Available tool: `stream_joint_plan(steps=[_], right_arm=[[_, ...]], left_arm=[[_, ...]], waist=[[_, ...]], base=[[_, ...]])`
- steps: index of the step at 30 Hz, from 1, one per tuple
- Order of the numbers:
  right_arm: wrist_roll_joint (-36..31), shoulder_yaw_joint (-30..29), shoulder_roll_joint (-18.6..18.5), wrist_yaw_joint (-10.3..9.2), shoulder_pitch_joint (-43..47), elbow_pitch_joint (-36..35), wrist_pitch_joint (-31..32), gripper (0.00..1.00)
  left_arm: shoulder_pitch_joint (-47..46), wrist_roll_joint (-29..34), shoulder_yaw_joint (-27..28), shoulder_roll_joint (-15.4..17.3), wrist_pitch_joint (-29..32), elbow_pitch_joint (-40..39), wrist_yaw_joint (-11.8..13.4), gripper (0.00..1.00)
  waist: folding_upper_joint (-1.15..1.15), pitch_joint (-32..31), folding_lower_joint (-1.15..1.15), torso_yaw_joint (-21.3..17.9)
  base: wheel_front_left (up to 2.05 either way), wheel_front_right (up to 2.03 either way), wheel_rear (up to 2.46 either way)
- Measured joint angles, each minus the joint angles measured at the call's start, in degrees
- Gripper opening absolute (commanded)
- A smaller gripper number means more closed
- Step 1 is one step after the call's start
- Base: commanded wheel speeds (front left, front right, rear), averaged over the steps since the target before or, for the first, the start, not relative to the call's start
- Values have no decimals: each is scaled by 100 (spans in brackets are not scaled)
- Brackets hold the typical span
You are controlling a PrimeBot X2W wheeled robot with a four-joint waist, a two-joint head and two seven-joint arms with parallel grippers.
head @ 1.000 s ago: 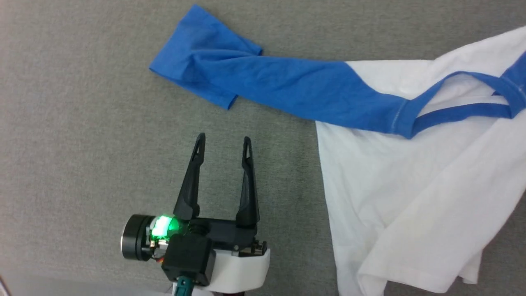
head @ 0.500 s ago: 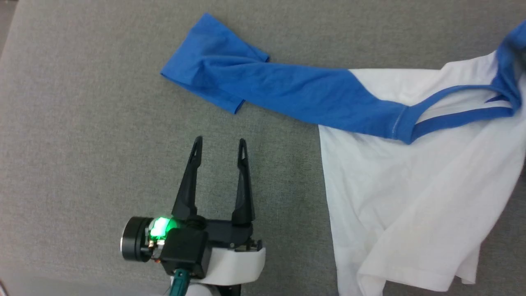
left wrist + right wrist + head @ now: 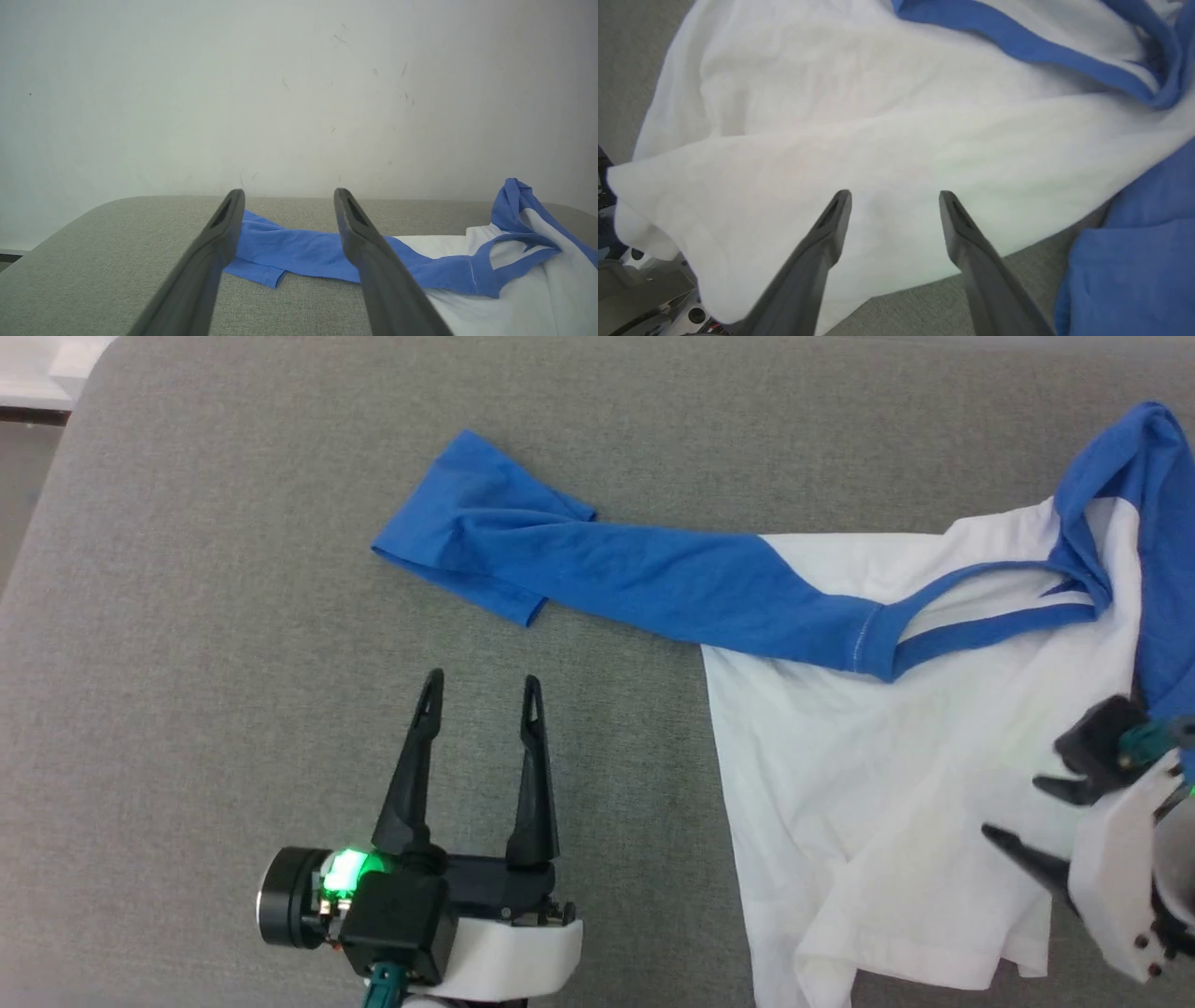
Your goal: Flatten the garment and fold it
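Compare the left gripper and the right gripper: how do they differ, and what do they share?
The left gripper is over bare grey surface; the right gripper is over the white body of the garment. In the head view the left gripper's fingers point up, the right gripper's point left. Both are open, holding nothing.

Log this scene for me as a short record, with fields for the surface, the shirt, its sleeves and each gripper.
surface: grey table
shirt: white body wrinkled, not flat, not folded
outstretched sleeve: blue, lying flat, pointing left
other sleeve: blue, bunched up at the right
left gripper: open, empty, over bare table
right gripper: open, empty, over the white body
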Motion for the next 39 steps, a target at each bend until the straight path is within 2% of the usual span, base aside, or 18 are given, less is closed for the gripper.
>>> stream_joint_plan(steps=[4, 5, 6, 7, 8, 11, 14, 16, 18, 20, 23, 26, 28, 29, 30, 31, 33, 39], right_arm=[[-465, 572, 70, 0, -110, 513, 23, 100], [-538, 670, 101, 1, -199, 628, -16, 94], [-622, 783, 113, 8, -309, 722, -56, 32], [-673, 872, 122, 11, -405, 805, -90, 9], [-687, 946, 134, 14, -491, 876, -147, 0], [-564, 912, 238, 13, -702, 1090, -377, 0], [-143, 539, 515, 8, -810, 1205, -708, 0], [212, 211, 630, 8, -829, 1096, -887, 0], [567, -63, 590, 7, -797, 804, -934, 0], [970, -159, 367, 1, -591, 331, -818, 0], [1836, -33, -222, 4, 237, -360, -279, 0], [2295, -138, -911, 0, 1219, -508, 130, 0], [2388, -261, -1188, 0, 1633, -516, 214, 0], [2343, -352, -1230, 0, 1749, -524, 171, 6], [2227, -433, -1232, 0, 1802, -534, 67, 76], [2061, -517, -1221, 0, 1807, -542, -27, 100], [1713, -621, -1199, -1, 1794, -645, -182, 100], [1127, -896, -682, 1, 1196, -1355, -1095, 100]], left_arm=[[-1, 3, -23, -3, 0, 2, -64, 100], [-1, 4, -23, -5, 0, 2, -64, 100], [-1, 4, -26, -10, 0, 4, -65, 100], [-1, 7, -23, -12, 0, 5, -66, 100], [-2, 13, -23, -13, 0, 8, -67, 100], [-3, 21, -16, -30, 0, 37, -67, 100], [-6, 21, 13, -35, 0, 76, -67, 100], [-8, 21, 49, -41, 0, 97, -68, 100], [-8, 13, 97, -44, 0, 100, -71, 100], [-2, 0, 140, -45, 0, 102, -80, 100], [8, -9, 182, -49, 0, 100, -120, 100], [53, -34, 215, -64, 0, 87, -131, 100], [115, -42, 226, -79, 0, 80, -165, 100], [123, -42, 233, -81, 0, 77, -168, 100], [123, -42, 236, -87, 0, 76, -170, 100], [122, -42, 238, -94, 0, 76, -172, 100], [121, -41, 238, -103, 0, 81, -203, 100], [114, -38, 245, -140, 0, 79, -270, 100]], waist=[[0, 53, 1, 124], [0, 70, 0, 151], [0, 87, 0, 176], [0, 104, -1, 195], [0, 123, -1, 207], [0, 156, 1, 199], [0, 138, 2, 131], [0, 88, 2, 71], [0, 12, 2, 11], [0, -70, 2, -50], [0, -171, 0, -151], [0, -235, 0, -236], [0, -248, 0, -273], [0, -240, 0, -280], [0, -226, 0, -282], [0, -208, 0, -278], [0, -183, 1, -254], [0, -147, 1, -114]], base=[[0, 0, 0], [0, 0, 0], [0, 0, 0], [0, 0, 0], [0, 0, 0], [0, 0, 0], [0, 0, 0], [0, 0, 0], [0, 0, 0], [0, 0, 0], [0, 0, 0], [0, 0, 0], [0, 0, 0], [0, 0, 0], [0, 0, 0], [0, 0, 0], [0, 0, 0], [0, 0, 0]])
